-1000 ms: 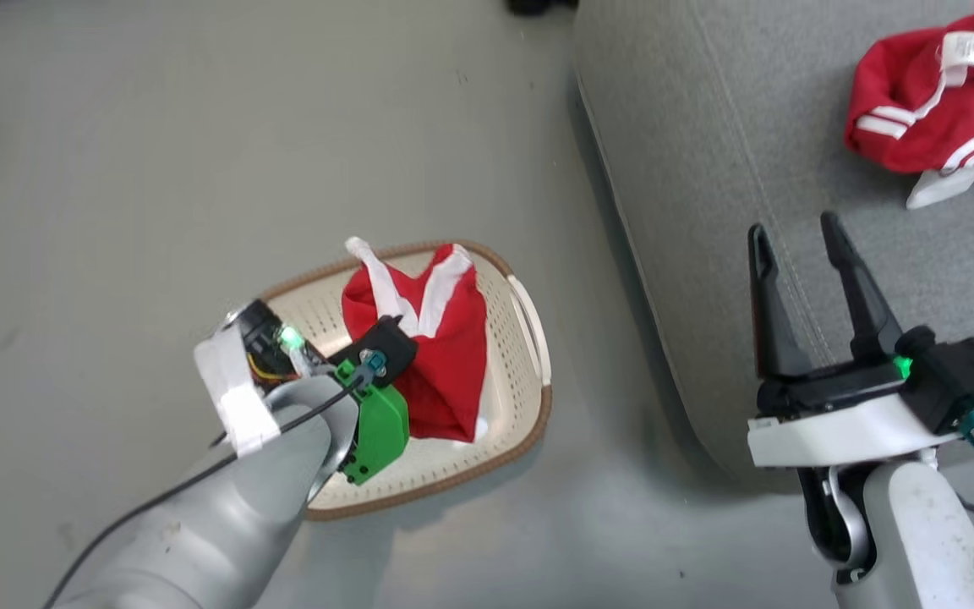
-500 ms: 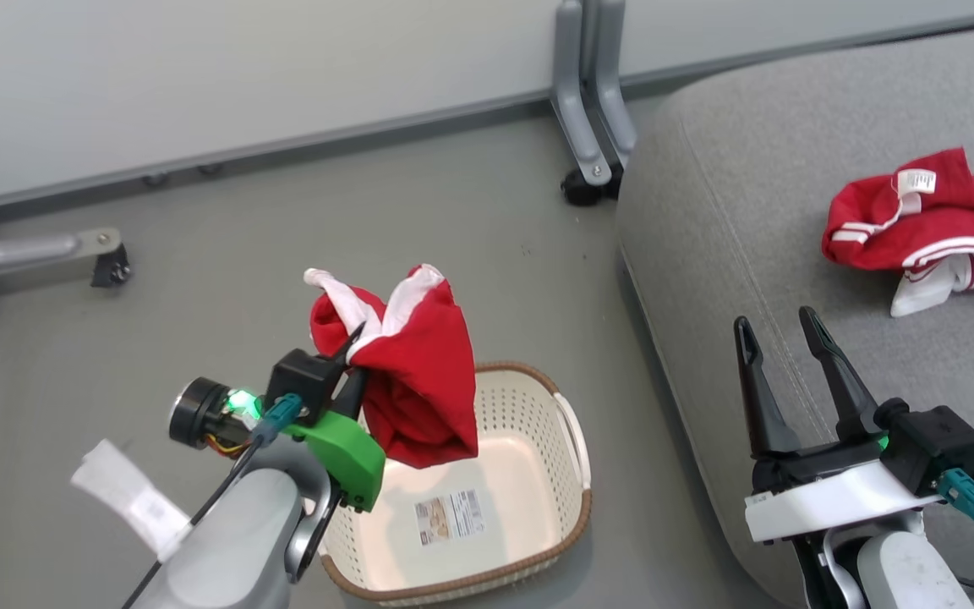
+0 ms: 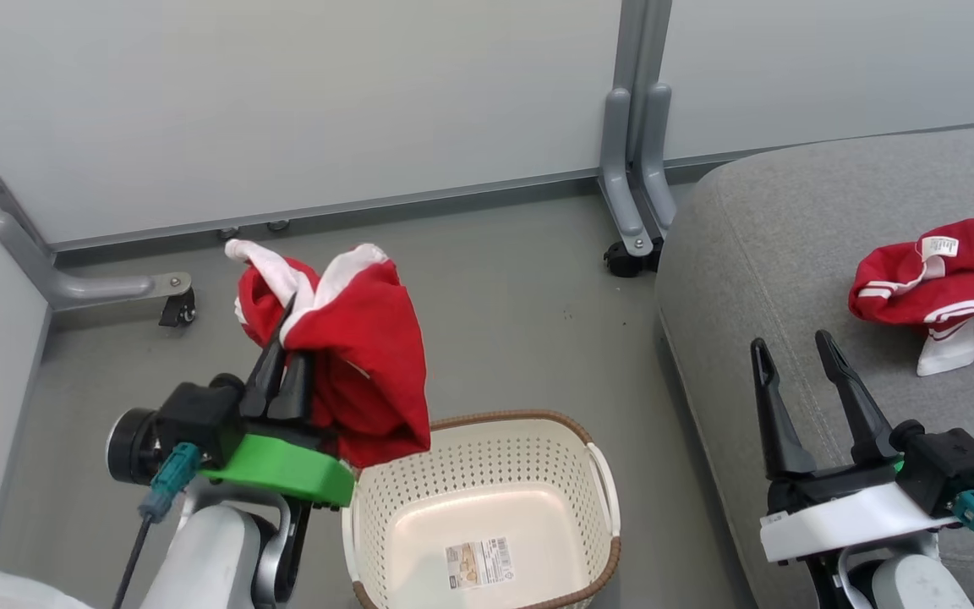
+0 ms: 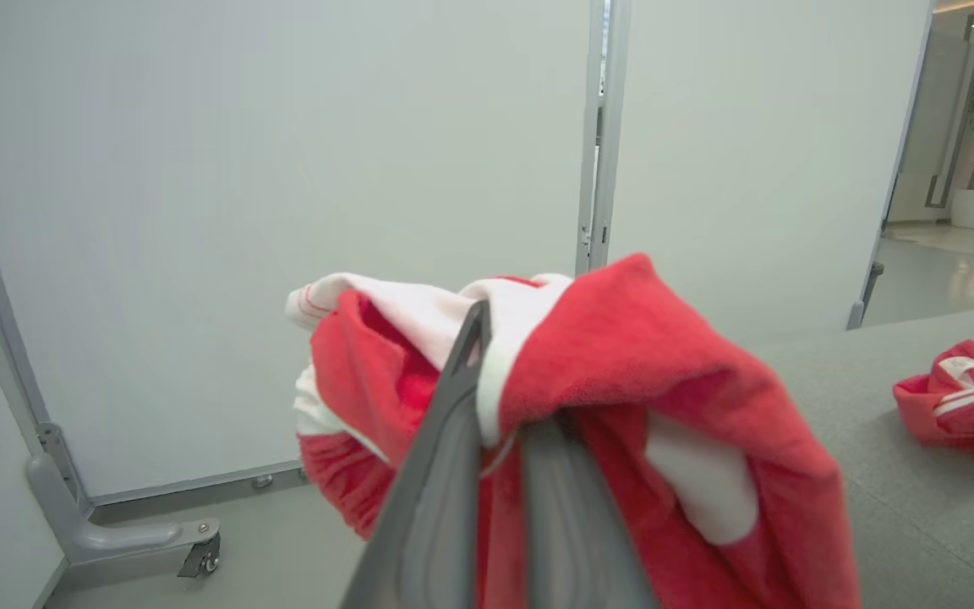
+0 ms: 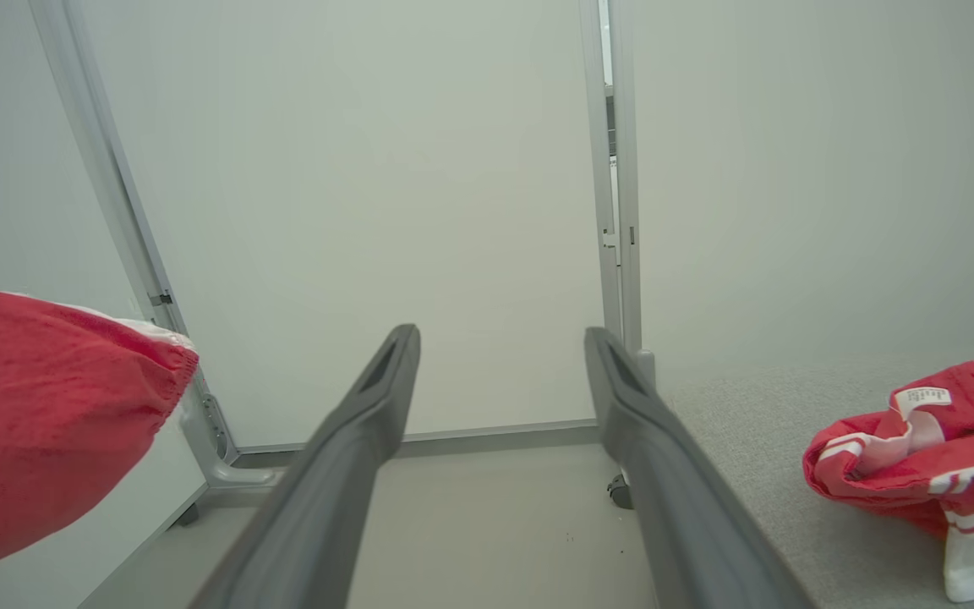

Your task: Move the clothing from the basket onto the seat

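Observation:
My left gripper is shut on a red garment with white trim, which hangs in the air above and to the left of the basket. In the left wrist view the fabric drapes over both fingers. The cream perforated basket holds only a sticker. A second red striped garment lies crumpled on the grey seat, also in the right wrist view. My right gripper stands open over the seat's near edge, with nothing between its fingers.
Pale partition panels stand behind the grey floor. Their metal feet with casters sit at the seat's far corner and at the left. The basket stands on the floor just left of the seat.
My left gripper has lifted the red garment out of the basket and up to its left. The head camera has tilted up, and the right gripper stays open.

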You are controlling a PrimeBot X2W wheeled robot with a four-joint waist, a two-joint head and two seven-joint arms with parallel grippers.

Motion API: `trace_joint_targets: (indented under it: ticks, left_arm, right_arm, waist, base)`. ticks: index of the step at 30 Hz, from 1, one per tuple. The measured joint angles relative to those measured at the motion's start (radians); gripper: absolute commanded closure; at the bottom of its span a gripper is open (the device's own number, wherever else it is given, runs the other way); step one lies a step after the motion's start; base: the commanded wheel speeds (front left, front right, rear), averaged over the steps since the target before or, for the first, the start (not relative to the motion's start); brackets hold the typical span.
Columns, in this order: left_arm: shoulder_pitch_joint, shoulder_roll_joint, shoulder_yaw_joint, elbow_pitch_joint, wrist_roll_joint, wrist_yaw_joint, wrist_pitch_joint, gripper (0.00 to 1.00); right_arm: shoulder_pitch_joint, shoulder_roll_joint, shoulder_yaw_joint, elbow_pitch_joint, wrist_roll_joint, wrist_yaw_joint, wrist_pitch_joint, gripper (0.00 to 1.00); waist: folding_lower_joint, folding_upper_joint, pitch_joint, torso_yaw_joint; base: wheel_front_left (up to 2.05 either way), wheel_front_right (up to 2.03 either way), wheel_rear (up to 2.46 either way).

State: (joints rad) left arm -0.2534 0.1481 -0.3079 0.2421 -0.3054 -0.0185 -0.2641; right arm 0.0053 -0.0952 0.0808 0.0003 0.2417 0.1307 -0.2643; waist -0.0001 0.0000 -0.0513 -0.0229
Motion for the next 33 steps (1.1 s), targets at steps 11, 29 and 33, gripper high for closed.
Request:
trace_joint_targets:
  ticks: [11, 29, 33]
  left_arm:
    - [0.069, -0.089, 0.147, -0.236, 0.046, -0.084, 0.0, 1.0]
    - [0.052, -0.098, -0.057, -0.274, -0.004, -0.106, 0.0, 1.0]
    - [0.043, -0.098, -0.086, -0.275, -0.004, -0.106, 0.0, 1.0]
  right_arm:
    - [0.018, 0.009, -0.006, 0.0, 0.0, 0.0, 0.0, 0.0]
    - [0.017, 0.023, 0.007, 0.016, -0.002, 0.0, 0.0, 0.0]
    - [0.016, 0.026, 0.008, 0.019, -0.002, 0.0, 0.0, 0.0]
  waist:
    - [0.0, 0.0, -0.015, 0.013]
    - [0.0001, 0.0, 0.002, -0.007]
    - [0.0001, 0.0, 0.002, -0.016]
  base:
    - [0.0, 0.0, 0.0]
    - [0.0, 0.0, 0.0]
    - [0.0, 0.0, 0.0]
